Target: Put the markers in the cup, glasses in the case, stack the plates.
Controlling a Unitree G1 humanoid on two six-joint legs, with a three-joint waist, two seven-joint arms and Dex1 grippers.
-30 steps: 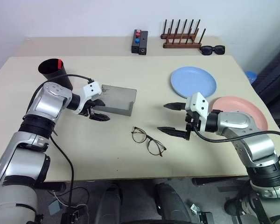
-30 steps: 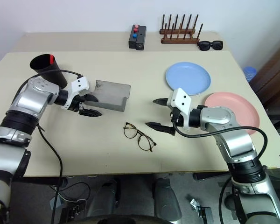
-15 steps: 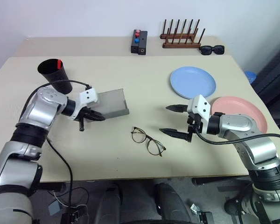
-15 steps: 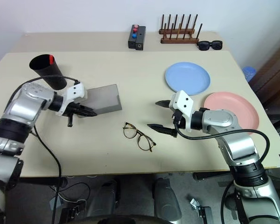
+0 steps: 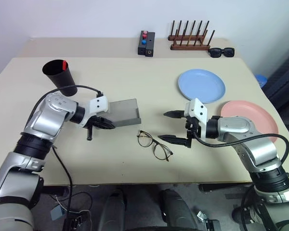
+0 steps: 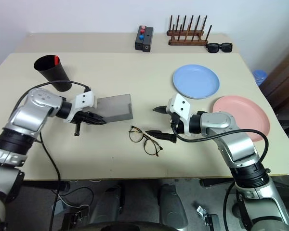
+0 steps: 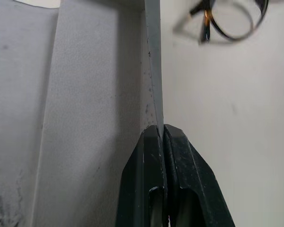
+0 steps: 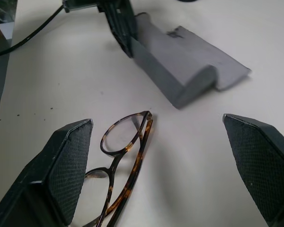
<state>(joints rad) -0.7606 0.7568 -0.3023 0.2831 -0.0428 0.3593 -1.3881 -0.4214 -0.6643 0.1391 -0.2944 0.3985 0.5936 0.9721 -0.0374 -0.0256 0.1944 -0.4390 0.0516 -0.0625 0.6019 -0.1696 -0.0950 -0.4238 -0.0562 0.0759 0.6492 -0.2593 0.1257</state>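
Note:
The grey case lies left of the table's middle, with a low wall raised along its near side. My left gripper is shut on the left end of that thin wall. The tortoiseshell-framed glasses lie on the table just right of the case, lenses up. Just right of the glasses, my right gripper is wide open and holds nothing. The black cup stands at the far left with a red-capped marker in it. On the right lie the blue plate and the pink plate, side by side.
At the back of the table are a black box with red and blue buttons, a wooden rack and black sunglasses. The table's right edge runs just past the pink plate.
My left gripper has closed on the case's wall and drawn the case nearer and to the right, toward the glasses. The right gripper stays open in about the same place.

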